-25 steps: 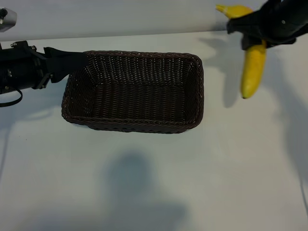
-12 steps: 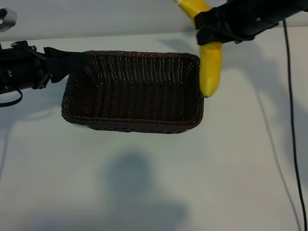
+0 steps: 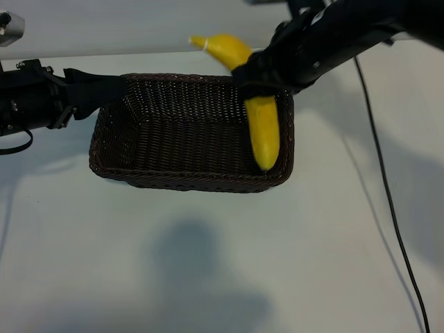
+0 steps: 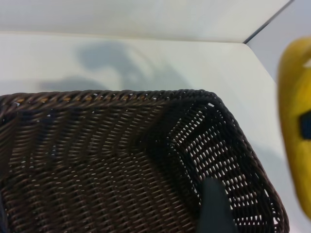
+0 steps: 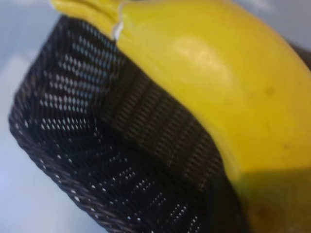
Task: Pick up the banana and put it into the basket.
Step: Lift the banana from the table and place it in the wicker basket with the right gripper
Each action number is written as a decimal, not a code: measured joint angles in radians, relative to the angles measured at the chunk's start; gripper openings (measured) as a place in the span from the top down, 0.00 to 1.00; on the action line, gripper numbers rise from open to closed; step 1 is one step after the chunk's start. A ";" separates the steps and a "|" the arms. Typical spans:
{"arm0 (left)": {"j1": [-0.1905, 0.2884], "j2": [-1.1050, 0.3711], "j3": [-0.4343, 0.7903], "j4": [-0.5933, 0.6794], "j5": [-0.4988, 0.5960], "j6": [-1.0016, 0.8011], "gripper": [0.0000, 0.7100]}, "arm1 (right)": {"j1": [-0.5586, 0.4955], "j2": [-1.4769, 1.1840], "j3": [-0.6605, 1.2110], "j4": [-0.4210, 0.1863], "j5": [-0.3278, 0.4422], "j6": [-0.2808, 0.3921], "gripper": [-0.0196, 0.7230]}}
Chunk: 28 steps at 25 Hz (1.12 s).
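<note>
The right end effector is clamped around the banana near its middle and carries it in the air over the right end of the basket. From the grip the fruit's longer part hangs down toward the basket floor, while its stem end juts up and away on the other side of the fingers. In the exterior view the lower tip looks to be inside the rim line, though from this angle it is hard to tell whether it touches the weave or hangs above it.

The left end effector sits at the basket's opposite end, its fingers part open near the rim there; whether they actually press the wicker cannot be told.

Picking up is done, and the carry to the basket is all but complete. What is left is lowering the banana below the right end effector, letting go, and pulling the arm clear above the white counter.
</note>
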 joint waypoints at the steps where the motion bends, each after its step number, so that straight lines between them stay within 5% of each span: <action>1: 0.000 0.000 0.000 0.000 -0.001 0.000 0.30 | 0.005 0.012 0.000 0.012 -0.001 -0.007 0.40; 15: 0.000 0.000 0.000 0.000 -0.011 0.004 0.30 | 0.008 0.036 0.000 0.277 -0.080 -0.291 0.40; 28: 0.000 0.000 0.000 0.000 -0.021 0.004 0.30 | 0.008 0.106 0.000 0.293 -0.089 -0.319 0.40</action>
